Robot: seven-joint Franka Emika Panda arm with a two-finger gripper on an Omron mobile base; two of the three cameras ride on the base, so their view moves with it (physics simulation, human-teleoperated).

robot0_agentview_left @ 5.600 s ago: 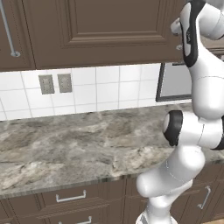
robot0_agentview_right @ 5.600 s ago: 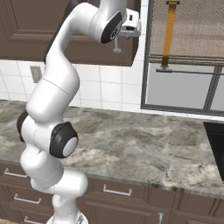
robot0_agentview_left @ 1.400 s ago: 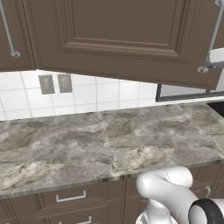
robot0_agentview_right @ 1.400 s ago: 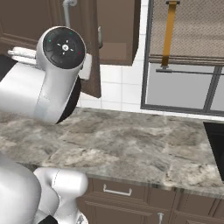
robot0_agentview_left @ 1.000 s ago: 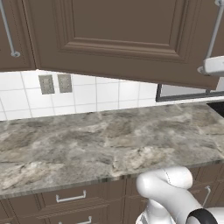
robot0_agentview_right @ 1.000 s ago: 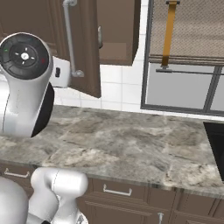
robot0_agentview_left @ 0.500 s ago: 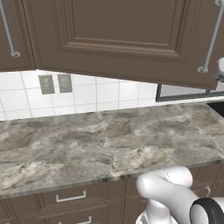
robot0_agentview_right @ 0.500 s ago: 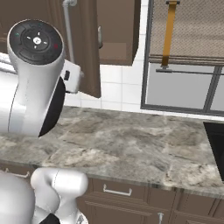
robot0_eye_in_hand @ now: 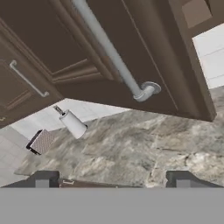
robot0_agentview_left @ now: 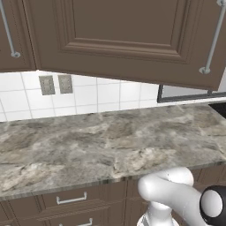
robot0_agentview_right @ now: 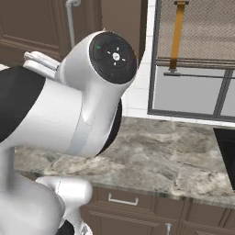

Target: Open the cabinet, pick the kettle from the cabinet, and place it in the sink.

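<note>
Door-opening step looks finished: dark brown wooden cabinet [robot0_agentview_left: 123, 39] door swung out, upper frame; released claw [robot0_eye_in_hand: 111, 177] sits below its grey bar handle [robot0_eye_in_hand: 111, 52]. Next, reaching inside for the kettle.

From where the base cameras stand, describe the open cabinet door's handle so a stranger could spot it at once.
Start at the large dark brown wooden wall cabinet door swung out above the grey marbled stone counter. Along its right edge runs the long grey metal pipe-style bar handle, ending in a round foot. Unlike the short silver pulls lying flat on the drawers below, it stands upright and runs long.
</note>
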